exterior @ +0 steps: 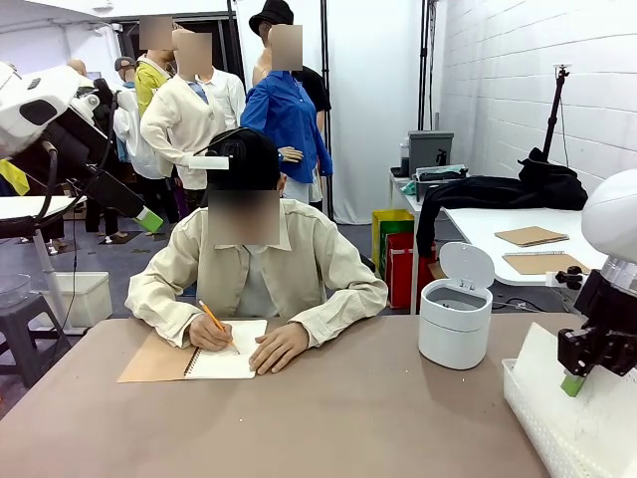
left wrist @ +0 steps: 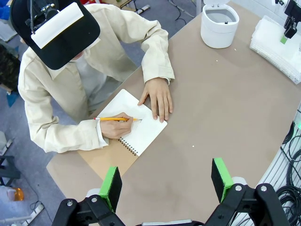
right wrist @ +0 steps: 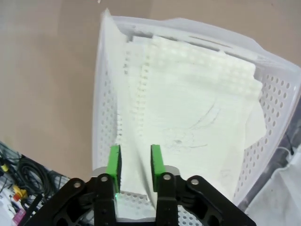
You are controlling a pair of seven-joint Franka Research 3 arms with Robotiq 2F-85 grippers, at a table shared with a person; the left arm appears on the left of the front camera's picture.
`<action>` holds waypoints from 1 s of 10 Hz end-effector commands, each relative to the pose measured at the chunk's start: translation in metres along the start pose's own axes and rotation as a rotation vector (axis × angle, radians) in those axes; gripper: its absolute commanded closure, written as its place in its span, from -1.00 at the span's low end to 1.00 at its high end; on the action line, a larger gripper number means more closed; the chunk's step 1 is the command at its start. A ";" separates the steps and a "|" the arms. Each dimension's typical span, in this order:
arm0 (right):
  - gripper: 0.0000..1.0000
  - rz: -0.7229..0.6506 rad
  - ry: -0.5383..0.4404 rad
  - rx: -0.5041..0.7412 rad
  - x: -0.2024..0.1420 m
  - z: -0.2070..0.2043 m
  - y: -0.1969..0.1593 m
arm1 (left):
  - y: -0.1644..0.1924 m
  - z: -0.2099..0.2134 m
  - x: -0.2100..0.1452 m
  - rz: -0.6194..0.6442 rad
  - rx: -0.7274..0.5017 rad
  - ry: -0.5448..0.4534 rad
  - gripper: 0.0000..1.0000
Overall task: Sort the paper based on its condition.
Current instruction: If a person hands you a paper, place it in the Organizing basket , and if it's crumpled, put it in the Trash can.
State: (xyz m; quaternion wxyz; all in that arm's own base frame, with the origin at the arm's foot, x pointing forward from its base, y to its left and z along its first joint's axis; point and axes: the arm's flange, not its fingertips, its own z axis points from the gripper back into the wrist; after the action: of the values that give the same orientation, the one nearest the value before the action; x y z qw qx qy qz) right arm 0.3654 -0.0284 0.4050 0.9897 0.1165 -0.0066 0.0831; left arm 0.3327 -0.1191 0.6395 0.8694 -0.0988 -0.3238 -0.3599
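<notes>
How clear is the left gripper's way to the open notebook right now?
Probably not clear. The person's writing hand and other hand lie on the notebook, pencil on the page. The left gripper hangs open above the table, short of it.

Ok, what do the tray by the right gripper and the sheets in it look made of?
Tray: white moulded plastic, slightly glossy, judging by its perforated walls. Sheets: thin matte white paper, probably; torn spiral-hole edges, faint pencil lines.

wall — white brick | floor — grey | side table white
</notes>
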 end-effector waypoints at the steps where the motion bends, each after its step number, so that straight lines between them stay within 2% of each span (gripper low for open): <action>1: -0.72 -0.062 0.028 -0.053 -0.009 0.006 -0.014 | 0.001 0.000 -0.001 0.005 -0.006 -0.003 -1.00; 2: -1.00 -0.092 0.046 -0.064 -0.015 0.008 -0.023 | 0.001 0.000 -0.001 0.005 -0.006 -0.003 -1.00; 6: -1.00 -0.092 0.031 -0.158 -0.015 0.022 -0.036 | 0.001 0.000 -0.001 0.005 -0.006 -0.003 -1.00; 10: -1.00 0.001 -0.011 -0.190 -0.015 0.077 -0.022 | 0.001 0.000 -0.001 0.005 -0.006 -0.003 -1.00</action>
State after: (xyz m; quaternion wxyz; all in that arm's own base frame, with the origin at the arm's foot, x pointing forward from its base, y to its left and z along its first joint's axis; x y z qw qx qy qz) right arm 0.3582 -0.0733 0.4632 0.9971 0.0313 -0.0219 0.0651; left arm 0.3327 -0.1191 0.6395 0.8694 -0.0988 -0.3238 -0.3599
